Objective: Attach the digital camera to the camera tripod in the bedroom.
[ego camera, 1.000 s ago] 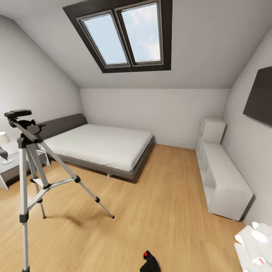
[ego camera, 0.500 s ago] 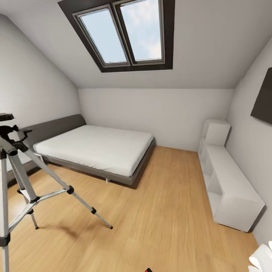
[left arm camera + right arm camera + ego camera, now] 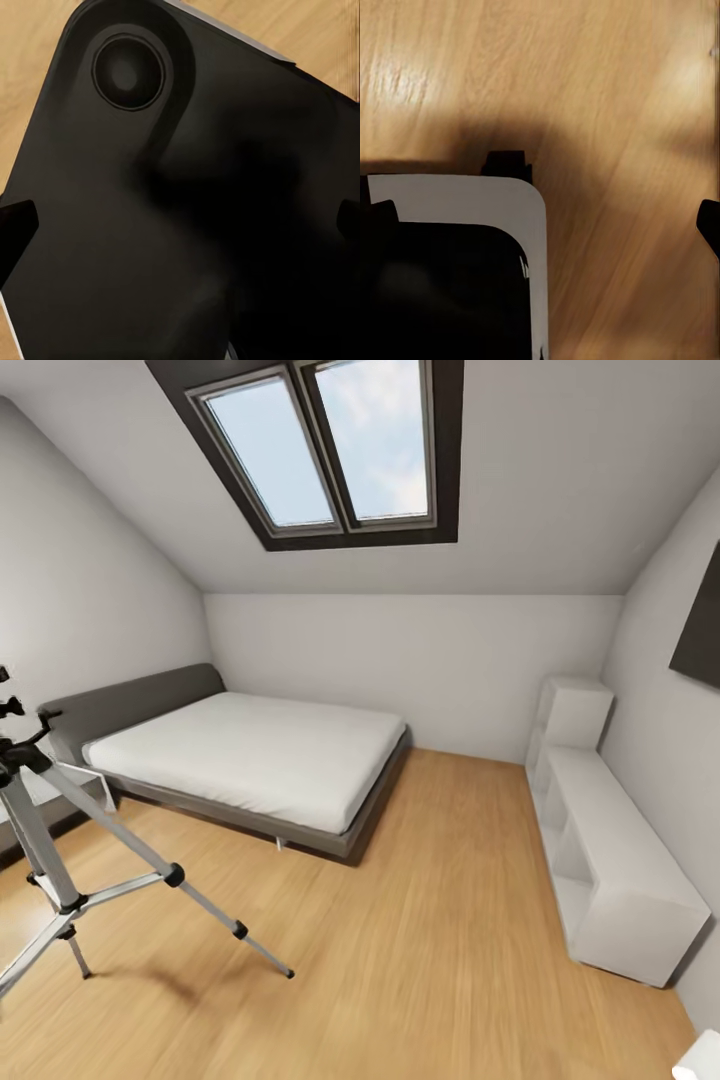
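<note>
The camera tripod (image 3: pixel 45 830) stands on the wood floor at the left edge of the head view. Its silver legs are spread, one reaching a black foot (image 3: pixel 289 972). Its head is cut off by the frame. In the left wrist view my own base (image 3: pixel 195 150) is a black body with a round part, very close up. My left gripper (image 3: pixel 180 225) is open over it, dark fingertips (image 3: pixel 16 225) at both its sides. My right gripper (image 3: pixel 544 225) hangs open over the floor, nothing between its fingers.
A grey-framed white bed (image 3: pixel 250 760) stands against the far left wall under the skylight (image 3: pixel 330 450). A white cube shelf (image 3: pixel 610 860) runs along the right wall below a black TV (image 3: pixel 702 620). My own white-edged base (image 3: pixel 457 202) sits near the right gripper.
The head view has advanced into the room. The tripod slid to the left edge and lost its head from frame. The camera's red button dropped out at the bottom.
</note>
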Robot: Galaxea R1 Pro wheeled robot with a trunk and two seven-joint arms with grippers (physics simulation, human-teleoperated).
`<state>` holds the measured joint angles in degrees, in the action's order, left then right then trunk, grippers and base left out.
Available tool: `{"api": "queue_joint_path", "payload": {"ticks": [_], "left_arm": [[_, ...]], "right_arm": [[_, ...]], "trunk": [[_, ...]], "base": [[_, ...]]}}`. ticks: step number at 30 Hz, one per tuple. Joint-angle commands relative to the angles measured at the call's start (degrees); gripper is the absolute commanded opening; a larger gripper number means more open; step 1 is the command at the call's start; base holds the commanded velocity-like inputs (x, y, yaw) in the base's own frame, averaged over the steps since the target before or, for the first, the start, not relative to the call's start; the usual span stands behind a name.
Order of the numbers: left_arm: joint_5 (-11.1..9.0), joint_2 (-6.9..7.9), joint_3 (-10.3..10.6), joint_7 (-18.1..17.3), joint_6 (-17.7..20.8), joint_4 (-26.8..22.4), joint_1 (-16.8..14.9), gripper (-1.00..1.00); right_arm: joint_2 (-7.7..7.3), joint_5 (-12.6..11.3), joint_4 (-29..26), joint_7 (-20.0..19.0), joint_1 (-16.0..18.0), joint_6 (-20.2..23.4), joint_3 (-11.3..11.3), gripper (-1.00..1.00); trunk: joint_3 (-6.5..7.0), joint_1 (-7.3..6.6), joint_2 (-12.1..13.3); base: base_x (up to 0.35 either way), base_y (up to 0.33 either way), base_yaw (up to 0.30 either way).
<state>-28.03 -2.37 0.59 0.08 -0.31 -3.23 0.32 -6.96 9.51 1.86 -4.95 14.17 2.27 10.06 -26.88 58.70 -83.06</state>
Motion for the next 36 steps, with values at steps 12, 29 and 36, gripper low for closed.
{"api": "queue_joint_path", "payload": {"ticks": [12,29,36], "left_arm": [[-0.4,-0.01,0.1,0.0,0.0,-0.1,0.0,1.00],[-0.8,0.00,-0.1,0.0,0.0,-0.1,0.0,1.00],[-0.8,-0.01,-0.1,0.0,0.0,-0.1,0.0,1.00]], "right_arm": [[0.01,0.5,0.1,-0.1,0.1,-0.2,0.5,1.00],[0.01,0.4,0.1,-0.2,0.1,-0.2,0.5,1.00],[0.01,0.4,0.1,-0.2,0.1,-0.2,0.5,1.00]], "trunk": [[-0.05,0.03,0.0],[-0.05,0.03,0.0],[-0.05,0.03,0.0]], "base": [[0.161,-0.100,-0.005],[0.009,-0.006,-0.190],[0.000,0.000,-0.181]]}}
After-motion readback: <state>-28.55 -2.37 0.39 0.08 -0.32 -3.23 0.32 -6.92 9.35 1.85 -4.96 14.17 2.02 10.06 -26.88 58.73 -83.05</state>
